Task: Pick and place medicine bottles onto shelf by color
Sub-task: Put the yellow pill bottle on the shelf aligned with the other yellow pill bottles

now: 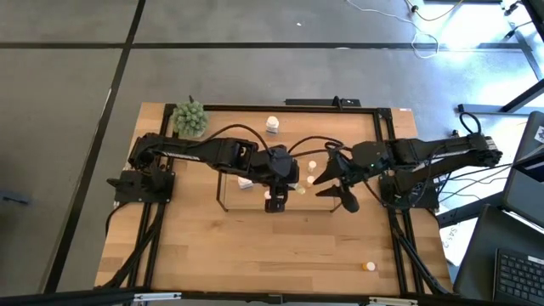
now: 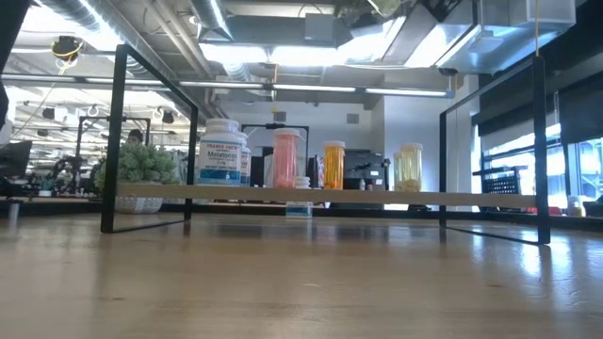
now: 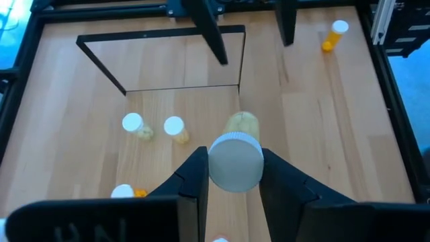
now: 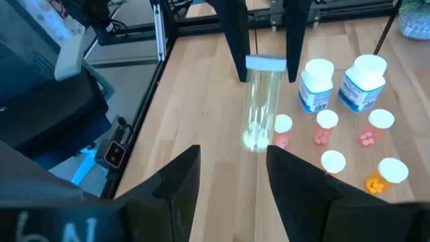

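Observation:
The shelf (image 1: 223, 192), a black wire rack with a light wood base, stands at mid-table. On it stand two white bottles (image 4: 316, 84), pink ones (image 4: 326, 126), orange ones (image 4: 392, 172) and cream ones (image 3: 173, 127). My left gripper (image 3: 234, 160) hangs over the shelf (image 1: 274, 202), shut on a cream bottle with a white cap (image 4: 259, 107). My right gripper (image 4: 232, 185) is open and empty just right of it (image 1: 340, 194). Neither gripper shows in the low view. My left gripper pinches the cream bottle at its white cap (image 3: 235, 176) between its two fingers (image 4: 233, 47). The fingers come from above, pointing down, one on each side of the cap. The bottle hangs below them, tilted, and appears lifted clear of the shelf base.
A white bottle (image 1: 272, 125) stands on the table behind the shelf. An orange bottle (image 1: 368, 266) stands near the front right corner. A green round plant (image 1: 189, 119) sits at the far left. The black table frame (image 1: 382, 153) runs round the edges.

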Tool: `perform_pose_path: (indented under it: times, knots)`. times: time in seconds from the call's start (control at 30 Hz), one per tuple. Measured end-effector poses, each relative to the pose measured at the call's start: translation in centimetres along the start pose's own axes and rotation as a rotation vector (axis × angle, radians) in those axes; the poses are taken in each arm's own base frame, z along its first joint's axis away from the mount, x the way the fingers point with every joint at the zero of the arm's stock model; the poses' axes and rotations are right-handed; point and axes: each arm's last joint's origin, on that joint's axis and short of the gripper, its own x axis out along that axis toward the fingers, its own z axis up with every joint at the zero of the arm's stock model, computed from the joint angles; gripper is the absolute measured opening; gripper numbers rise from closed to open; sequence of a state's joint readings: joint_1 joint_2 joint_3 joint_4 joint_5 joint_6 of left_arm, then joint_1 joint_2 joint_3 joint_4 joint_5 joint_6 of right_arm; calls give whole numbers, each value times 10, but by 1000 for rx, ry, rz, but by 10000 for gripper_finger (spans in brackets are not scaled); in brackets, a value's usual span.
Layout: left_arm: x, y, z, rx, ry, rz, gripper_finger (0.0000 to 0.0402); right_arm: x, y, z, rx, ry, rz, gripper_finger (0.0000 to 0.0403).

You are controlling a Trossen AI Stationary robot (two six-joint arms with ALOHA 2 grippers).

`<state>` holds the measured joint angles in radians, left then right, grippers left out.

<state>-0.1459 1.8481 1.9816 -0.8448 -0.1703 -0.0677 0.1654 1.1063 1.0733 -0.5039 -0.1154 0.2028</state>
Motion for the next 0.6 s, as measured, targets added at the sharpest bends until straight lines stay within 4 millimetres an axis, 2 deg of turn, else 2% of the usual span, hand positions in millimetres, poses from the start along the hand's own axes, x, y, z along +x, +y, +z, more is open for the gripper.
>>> perform_pose_path:
  times: [0.37,0.6]
  knots:
    - [0,-1,0,1,-1,-9,86,25,-11,1,90,5,-102,173]
    - [0,-2,0,3,-2,-12,86,33,-13,5,98,-20,-53,173]
